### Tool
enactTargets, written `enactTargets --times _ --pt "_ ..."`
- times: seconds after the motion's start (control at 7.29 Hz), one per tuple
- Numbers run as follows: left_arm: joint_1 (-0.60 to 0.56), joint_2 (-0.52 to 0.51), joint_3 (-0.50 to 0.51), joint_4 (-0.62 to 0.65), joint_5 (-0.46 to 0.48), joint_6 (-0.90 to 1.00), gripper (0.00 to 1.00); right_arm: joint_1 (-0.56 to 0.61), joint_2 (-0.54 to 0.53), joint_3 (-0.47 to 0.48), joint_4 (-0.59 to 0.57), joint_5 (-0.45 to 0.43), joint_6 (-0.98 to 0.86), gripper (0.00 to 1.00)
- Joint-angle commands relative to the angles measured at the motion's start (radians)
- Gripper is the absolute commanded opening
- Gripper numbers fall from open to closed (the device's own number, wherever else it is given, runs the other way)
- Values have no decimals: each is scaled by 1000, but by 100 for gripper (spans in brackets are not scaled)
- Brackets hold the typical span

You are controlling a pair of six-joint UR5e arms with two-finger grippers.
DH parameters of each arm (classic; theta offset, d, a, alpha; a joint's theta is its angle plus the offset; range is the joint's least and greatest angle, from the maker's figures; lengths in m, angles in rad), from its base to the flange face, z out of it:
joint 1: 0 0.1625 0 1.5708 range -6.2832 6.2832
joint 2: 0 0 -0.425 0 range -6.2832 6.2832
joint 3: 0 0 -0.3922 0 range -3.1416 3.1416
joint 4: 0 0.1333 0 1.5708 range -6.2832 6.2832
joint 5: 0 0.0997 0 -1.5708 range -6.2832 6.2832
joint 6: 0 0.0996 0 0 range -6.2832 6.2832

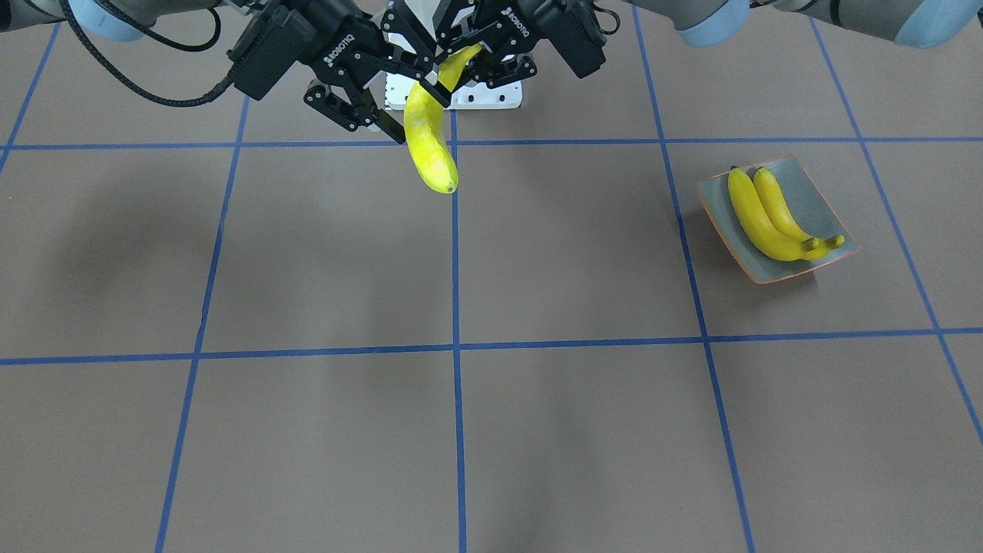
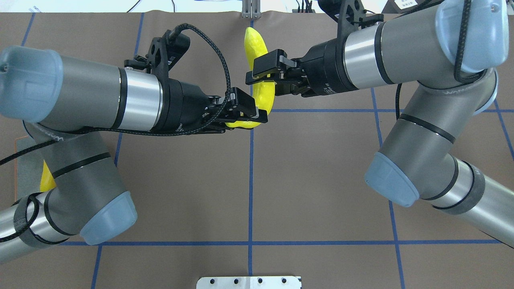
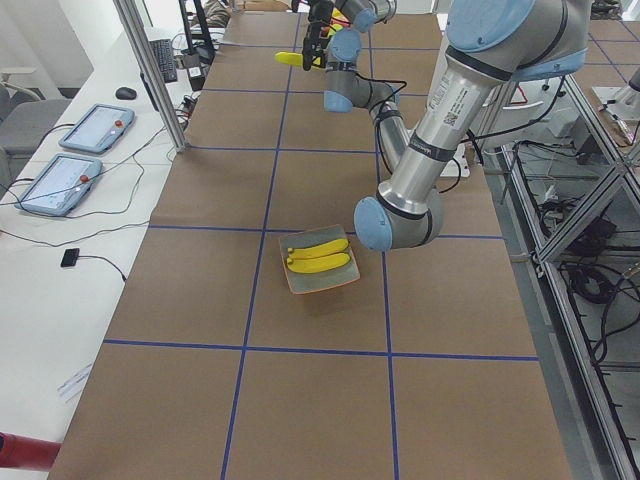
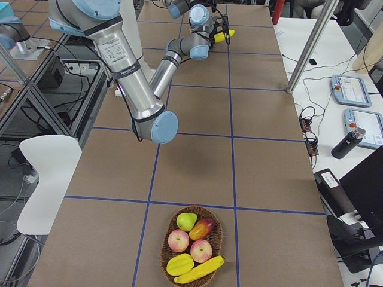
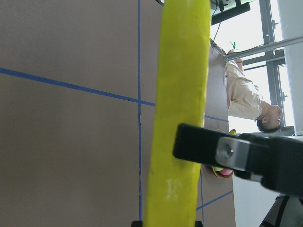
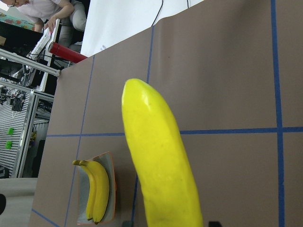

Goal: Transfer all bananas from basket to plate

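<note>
One banana (image 1: 430,142) hangs in the air over the table's middle, held by my left gripper. My right gripper (image 2: 261,74) is letting go of the banana (image 2: 257,42) around its middle. My left gripper (image 2: 251,114) is shut on its curved stem end. Two bananas (image 1: 760,219) lie side by side on the grey plate (image 1: 810,192) with the orange rim, on my left side. In the exterior right view the wicker basket (image 4: 161,251) stands far off on my right side. It holds one more banana (image 4: 200,270) among other fruit.
The basket also holds apples (image 4: 178,240), a pear and a mango. A white mounting plate (image 2: 249,282) sits at the robot's base. Teach pendants (image 3: 95,128) lie on the white side bench. A person (image 5: 246,90) sits beyond the table's end. Blue tape lines grid the brown table.
</note>
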Motion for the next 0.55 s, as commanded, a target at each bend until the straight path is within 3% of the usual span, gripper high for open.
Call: enactTargets --times 0.0,0.41 --pt "-3 41 -6 2 -1 0 0 37 -9 6 -4 18 -3 100" --pt "-21 305 -92 11 -1 0 0 121 -168 -6 -13 34 -98 100"
